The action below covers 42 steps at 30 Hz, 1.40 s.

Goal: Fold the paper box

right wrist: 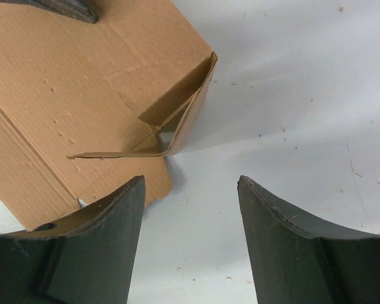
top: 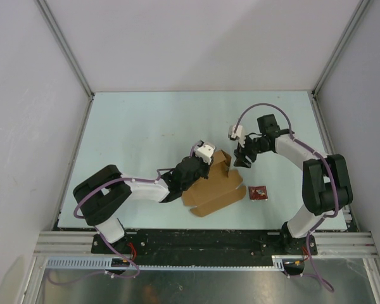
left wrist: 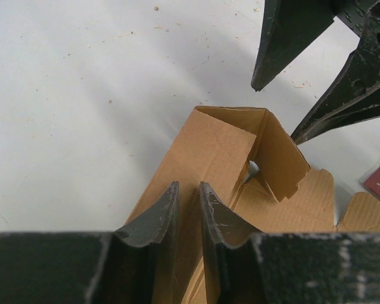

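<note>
- Here the left pincer [left wrist: 189, 187] has its two black fingers [left wrist: 155, 218] drawn close together, with only a thin slot between them. A raised brown panel stands in that slot, so the pincer is clamped on cardboard.
- That panel belongs to the paper box [top: 215, 189], a plain brown die-cut sheet of corrugated cardboard with tabs and flaps. Most of it lies flat, and one end is lifted.
- In the left wrist view the lifted end shows two upright panels meeting at a corner, with a smaller tab [left wrist: 285, 161] bent inward beside them. A small hole at the foot of the corner shows the surface below.
- The right pincer [right wrist: 190, 183] is spread wide, its dark curved fingers [right wrist: 107, 240] well apart with only bare surface between them. It hangs close to the raised corner, on the box's far right side. Whether a fingertip touches the cardboard cannot be told.
- The box lies near the near edge of the pale blue-green bench [top: 145, 126], a little right of the middle.
- A small red square packet [top: 258, 192] lies flat just beside the box's right edge, with a narrow gap between them, also near the near edge.
</note>
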Each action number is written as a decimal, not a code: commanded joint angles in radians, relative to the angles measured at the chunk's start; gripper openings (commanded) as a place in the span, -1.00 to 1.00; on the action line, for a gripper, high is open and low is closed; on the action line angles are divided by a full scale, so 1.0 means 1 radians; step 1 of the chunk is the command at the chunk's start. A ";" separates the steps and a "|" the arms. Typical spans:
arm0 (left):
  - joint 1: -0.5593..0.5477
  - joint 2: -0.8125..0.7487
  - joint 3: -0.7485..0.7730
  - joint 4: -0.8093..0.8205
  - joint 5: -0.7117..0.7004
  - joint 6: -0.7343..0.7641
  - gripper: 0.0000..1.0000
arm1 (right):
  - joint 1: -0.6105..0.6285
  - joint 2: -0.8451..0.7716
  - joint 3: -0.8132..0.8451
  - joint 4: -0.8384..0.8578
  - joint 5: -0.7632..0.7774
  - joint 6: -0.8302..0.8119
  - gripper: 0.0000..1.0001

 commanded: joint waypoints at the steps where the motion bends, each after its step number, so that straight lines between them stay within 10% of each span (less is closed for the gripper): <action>1: 0.007 -0.007 0.001 -0.033 0.018 -0.014 -0.53 | -0.004 0.023 0.049 -0.031 -0.068 -0.057 0.31; 42: 0.007 -0.042 0.009 -0.039 0.033 0.003 -0.49 | 0.117 0.100 0.084 0.043 -0.069 0.025 0.28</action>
